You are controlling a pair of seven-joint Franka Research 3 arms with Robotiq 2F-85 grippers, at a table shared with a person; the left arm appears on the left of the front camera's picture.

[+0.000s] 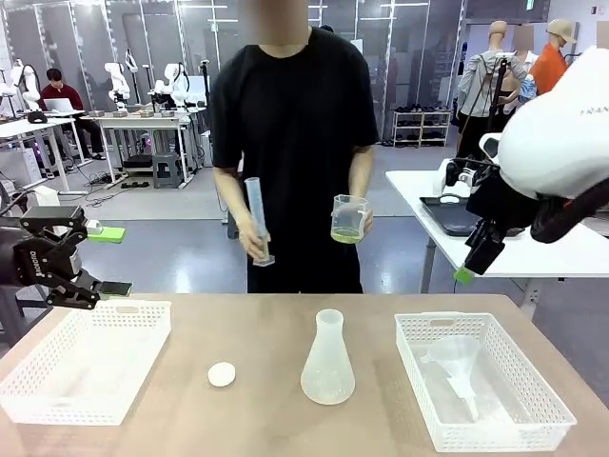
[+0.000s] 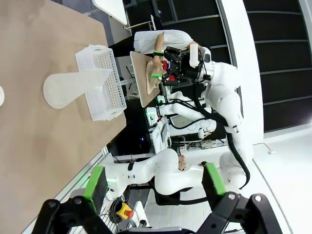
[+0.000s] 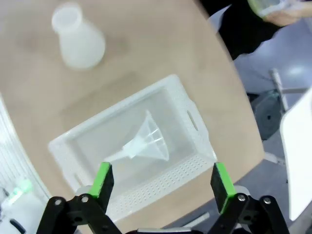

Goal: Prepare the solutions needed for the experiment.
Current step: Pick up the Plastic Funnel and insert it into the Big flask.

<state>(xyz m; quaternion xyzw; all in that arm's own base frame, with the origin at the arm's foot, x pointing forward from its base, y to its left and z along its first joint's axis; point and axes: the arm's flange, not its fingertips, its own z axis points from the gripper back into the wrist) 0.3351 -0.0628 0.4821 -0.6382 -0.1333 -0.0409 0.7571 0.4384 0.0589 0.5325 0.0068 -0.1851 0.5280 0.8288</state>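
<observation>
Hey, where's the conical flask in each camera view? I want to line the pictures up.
Front view: the conical flask stands upright just right of centre, left of the white basket.
Left wrist view: upper left, appearing sideways, its neck pointing toward the white basket.
Right wrist view: top left, blurred, seen from above, beyond the white basket.
Shared landmark: the white basket next to the flask.

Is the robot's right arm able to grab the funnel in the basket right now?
Probably yes. The right gripper is open and hovers over the funnel, which lies alone in the open-topped white basket with nothing covering it.
</observation>
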